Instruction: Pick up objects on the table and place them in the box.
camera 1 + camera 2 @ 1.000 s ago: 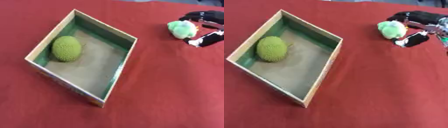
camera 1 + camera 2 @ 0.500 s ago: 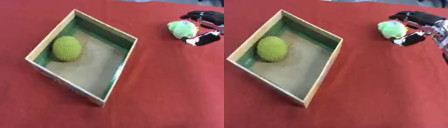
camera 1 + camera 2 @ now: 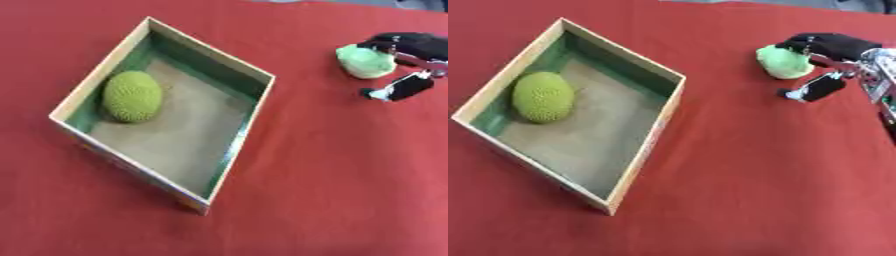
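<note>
A wooden box (image 3: 642, 149) with green inner walls lies askew on the red cloth. Inside, against its left wall, rests a bumpy yellow-green oval fruit (image 3: 542, 96). At the upper right a pale green rounded object (image 3: 783, 63) lies on the cloth outside the box. My right hand (image 3: 837, 46) comes in from the right edge; its black fingers reach over the top and far side of the pale object. The thumb (image 3: 819, 88) stands below and right of the object, with a strip of red cloth between them. My left hand shows in neither view.
Red cloth (image 3: 332, 180) covers the whole table. The stretch between the box and the pale object holds nothing else, as does the near right area. A grey strip shows at the far top edge.
The right thumb has dropped slightly lower. The fingers stay over it, and the box and fruit have not moved.
</note>
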